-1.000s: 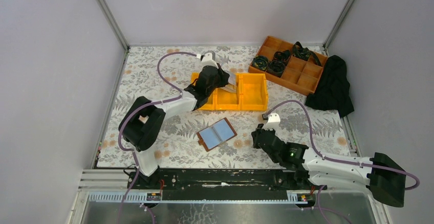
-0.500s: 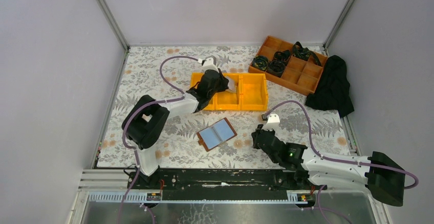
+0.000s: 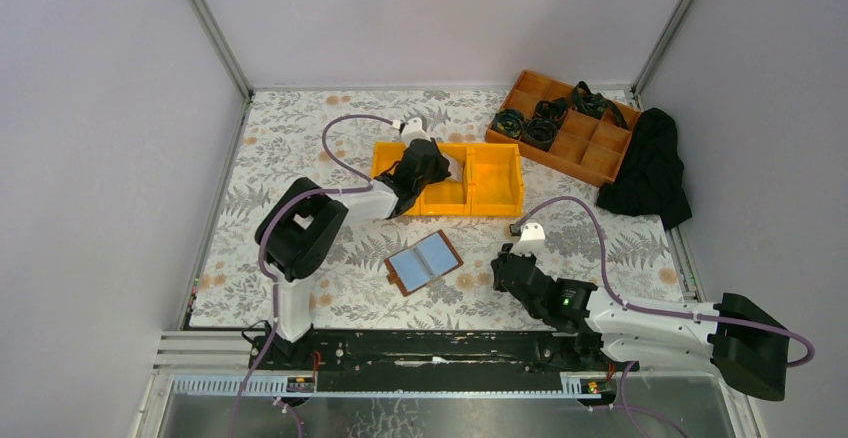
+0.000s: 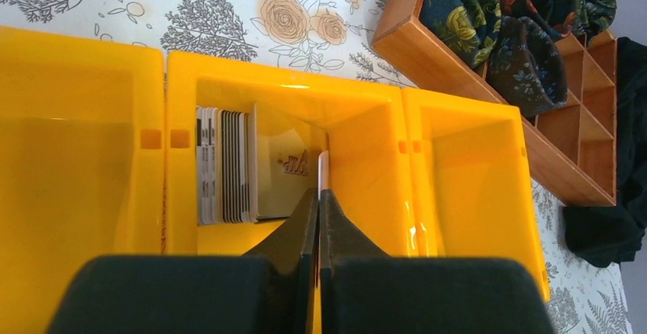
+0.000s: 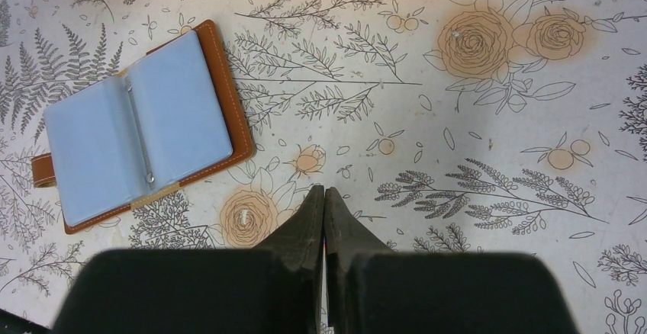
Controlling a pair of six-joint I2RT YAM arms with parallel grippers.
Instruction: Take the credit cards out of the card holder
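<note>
Jaws of your right gripper (image 5: 324,193) are pressed together on nothing, nearest you, hovering over the floral table (image 5: 496,120) just right of the open card holder (image 5: 137,132). Farther off, your left gripper (image 4: 319,197) is clamped on one thin pale credit card (image 4: 322,170) held edge-on over the middle yellow bin (image 4: 366,113), where the other credit cards (image 4: 225,165) lie piled against its left side.

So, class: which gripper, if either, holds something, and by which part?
The left gripper pinches a credit card by its near end, edge-on over the middle yellow bin. The right gripper is shut on nothing.
</note>
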